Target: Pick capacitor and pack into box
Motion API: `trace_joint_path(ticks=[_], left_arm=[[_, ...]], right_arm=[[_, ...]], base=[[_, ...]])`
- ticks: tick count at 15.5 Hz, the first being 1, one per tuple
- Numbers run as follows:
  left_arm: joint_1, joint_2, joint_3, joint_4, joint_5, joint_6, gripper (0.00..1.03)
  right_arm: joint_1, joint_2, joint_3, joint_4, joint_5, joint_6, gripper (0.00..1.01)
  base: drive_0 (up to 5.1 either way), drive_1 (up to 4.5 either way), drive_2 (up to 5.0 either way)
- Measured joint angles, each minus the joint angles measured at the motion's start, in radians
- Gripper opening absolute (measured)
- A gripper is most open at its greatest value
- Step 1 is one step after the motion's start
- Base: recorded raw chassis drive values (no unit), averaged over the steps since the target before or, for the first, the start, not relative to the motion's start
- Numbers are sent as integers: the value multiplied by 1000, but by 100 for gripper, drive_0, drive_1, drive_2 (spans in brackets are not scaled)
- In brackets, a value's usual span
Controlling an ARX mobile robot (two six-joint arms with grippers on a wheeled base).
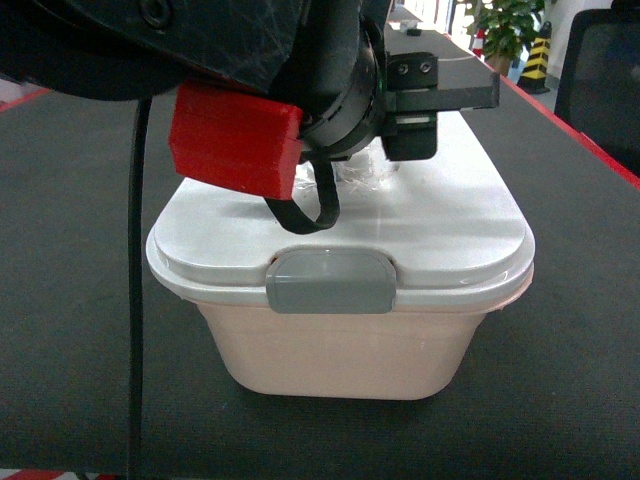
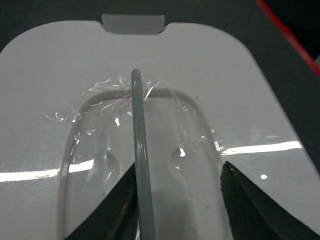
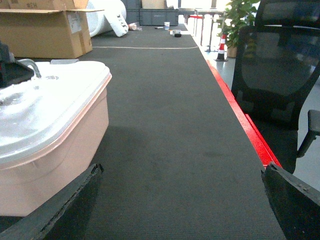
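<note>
Closest to the robot is the grey clasp [image 1: 330,282] on the front of the box [image 1: 340,350]. The clasp is folded down over the rim, so the white lid [image 1: 450,220] looks shut tight.

The box is a pale pink tub with round corners and a thick rim. It sits flat on the dark table [image 3: 165,100]. Its lid is shiny and has a sunken dip in the middle.

A thin grey handle [image 2: 139,150] stands up in that dip, with some crinkly clear film [image 2: 105,95] stuck around its far end. The left gripper [image 2: 175,200] hangs right over the dip. Its two black fingers are spread apart, one on each side of the handle, and the handle is nearer to one of them. They are not squeezing it. It looks placed that way so it can pinch the handle and lift the lid.

The right gripper [image 3: 180,200] waits low beside the box, spread wide and holding nothing. It is likely kept there out of the way.

The capacitor cannot be seen in any view. It may be inside the box, but the shut lid hides that.

Farther off are a black chair [image 3: 280,65], a cardboard carton [image 3: 45,30] and a green plant [image 1: 505,25].
</note>
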Motion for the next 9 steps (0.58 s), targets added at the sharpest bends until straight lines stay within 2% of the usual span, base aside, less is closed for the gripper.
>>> trace_joint_path(ticks=[1, 3, 4, 5, 7, 8, 9], left_arm=[[5, -39, -28, 57, 48, -13, 58], [31, -162, -89, 131, 90, -14, 81], [65, -248, -135, 179, 108, -12, 95], [104, -320, -187, 229, 128, 6, 99], [203, -485, -338, 316, 235, 32, 98], [253, -570, -406, 317, 250, 48, 98], [318, -659, -481, 317, 252, 97, 98]], right_arm=[[0, 0, 0, 0, 0, 0, 98], [0, 0, 0, 0, 0, 0, 98], [0, 0, 0, 0, 0, 0, 98], [0, 0, 0, 0, 0, 0, 98], [0, 0, 0, 0, 0, 0, 98], [0, 0, 0, 0, 0, 0, 98], [0, 0, 0, 0, 0, 0, 98]], base=[[0, 0, 0], [0, 0, 0], [0, 0, 0], [0, 0, 0], [0, 0, 0], [0, 0, 0], [0, 0, 0]])
